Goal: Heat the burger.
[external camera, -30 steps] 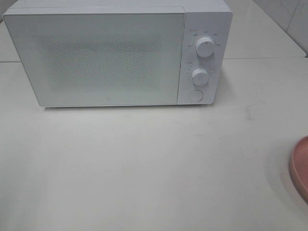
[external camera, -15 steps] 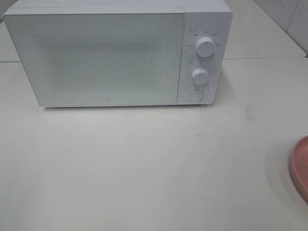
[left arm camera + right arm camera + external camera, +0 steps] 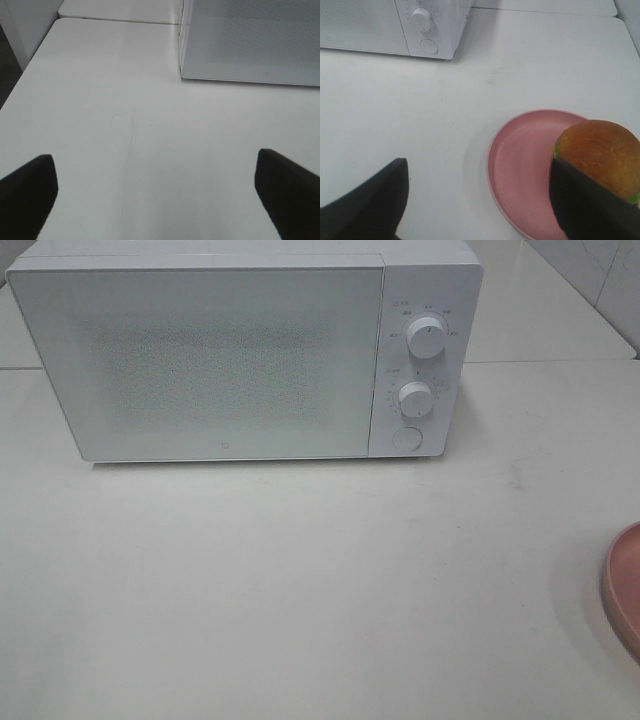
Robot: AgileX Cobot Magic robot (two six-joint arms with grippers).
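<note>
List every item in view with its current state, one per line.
microwave: door shut, standing on the table
burger: whole, resting on the pink plate
pink plate: flat on the table, burger toward one side
left gripper: open, holding nothing
right gripper: open, above the plate's edge

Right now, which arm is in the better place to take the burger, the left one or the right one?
The right arm, probably. Its open gripper hangs just above the pink plate, one finger beside the burger. The left gripper, also open, sees only bare table and the microwave, with its door shut.
</note>
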